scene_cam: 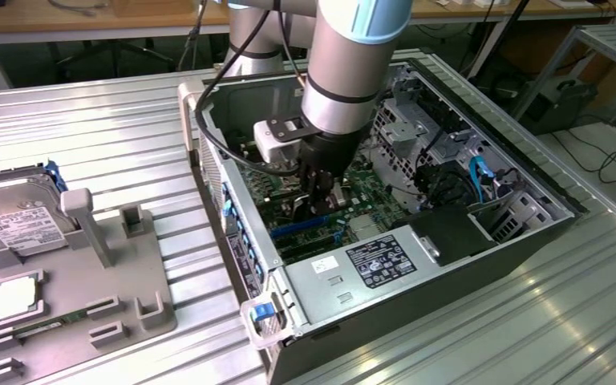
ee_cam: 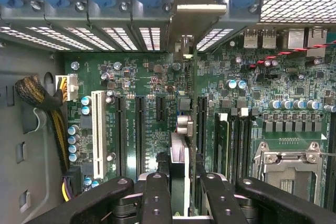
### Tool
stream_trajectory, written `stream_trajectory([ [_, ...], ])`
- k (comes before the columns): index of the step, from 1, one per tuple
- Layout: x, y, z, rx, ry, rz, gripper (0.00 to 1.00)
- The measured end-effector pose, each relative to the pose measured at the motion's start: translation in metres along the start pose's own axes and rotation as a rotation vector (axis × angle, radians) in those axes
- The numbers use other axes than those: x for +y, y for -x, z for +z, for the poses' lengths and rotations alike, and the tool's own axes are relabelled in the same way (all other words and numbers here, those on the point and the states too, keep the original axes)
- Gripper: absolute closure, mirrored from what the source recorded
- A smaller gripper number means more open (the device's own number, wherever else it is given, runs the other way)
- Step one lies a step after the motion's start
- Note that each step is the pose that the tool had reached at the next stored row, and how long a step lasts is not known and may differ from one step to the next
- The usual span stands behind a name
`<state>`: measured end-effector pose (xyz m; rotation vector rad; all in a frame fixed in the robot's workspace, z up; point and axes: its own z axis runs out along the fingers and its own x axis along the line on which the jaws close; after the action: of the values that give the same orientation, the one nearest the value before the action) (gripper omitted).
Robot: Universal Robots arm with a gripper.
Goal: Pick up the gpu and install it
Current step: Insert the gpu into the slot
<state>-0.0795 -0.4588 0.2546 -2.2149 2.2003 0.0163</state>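
The gpu (ee_cam: 180, 153) shows edge-on in the wrist view as a thin card between my fingers. Its pale metal bracket (ee_cam: 202, 9) reaches the slot openings in the case's rear wall. My gripper (ee_cam: 184, 184) is shut on the card, one black finger (ee_cam: 157, 187) on each side of it. The card stands upright just above the green motherboard (ee_cam: 142, 77), beside the long black expansion slots (ee_cam: 139, 129). In the exterior view my gripper (scene_cam: 317, 192) reaches down inside the open computer case (scene_cam: 522, 233), low over the board, with the card's dark edge (scene_cam: 310, 212) just below the fingers.
A silver hard drive (scene_cam: 14, 220) with a white label, a processor (scene_cam: 14, 297) and a green memory stick (scene_cam: 41, 327) lie on the grey fixture (scene_cam: 126, 281) at the exterior view's left. Inside the case are the power supply (scene_cam: 383, 261), a sleeved cable bundle (ee_cam: 37, 95) and the processor socket (ee_cam: 286, 163).
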Motion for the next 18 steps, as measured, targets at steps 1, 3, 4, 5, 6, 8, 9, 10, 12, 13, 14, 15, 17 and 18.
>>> stream_trajectory([
  [1,0.0000,0.0000,0.0007,0.0000,0.0000,0.000,0.73],
  [3,0.0001,0.0000,0.0024,-0.0001,0.0000,0.000,0.73],
  [4,0.0001,-0.0001,0.0033,-0.0001,0.0000,0.000,0.73],
  [5,0.0001,-0.0001,0.0042,-0.0001,0.0000,0.000,0.73],
  [6,0.0002,-0.0001,0.0049,-0.0002,0.0000,0.000,0.73],
  [8,0.0003,-0.0001,0.0065,-0.0003,0.0000,0.000,0.73],
  [9,0.0003,-0.0001,0.0071,-0.0005,0.0000,0.000,0.73],
  [10,0.0003,-0.0002,0.0076,-0.0006,0.0001,0.000,0.73],
  [12,0.0004,-0.0001,0.0079,-0.0009,0.0001,0.000,0.73],
  [13,0.0007,-0.0001,0.0079,-0.0013,0.0001,0.000,0.73],
  [14,0.0008,-0.0001,0.0079,-0.0016,0.0001,0.000,0.73],
  [15,0.0008,-0.0001,0.0079,-0.0017,0.0001,0.000,0.73],
  [17,0.0010,-0.0002,0.0081,-0.0022,0.0001,0.000,0.73],
  [18,0.0010,-0.0002,0.0082,-0.0026,0.0002,0.000,0.73],
])
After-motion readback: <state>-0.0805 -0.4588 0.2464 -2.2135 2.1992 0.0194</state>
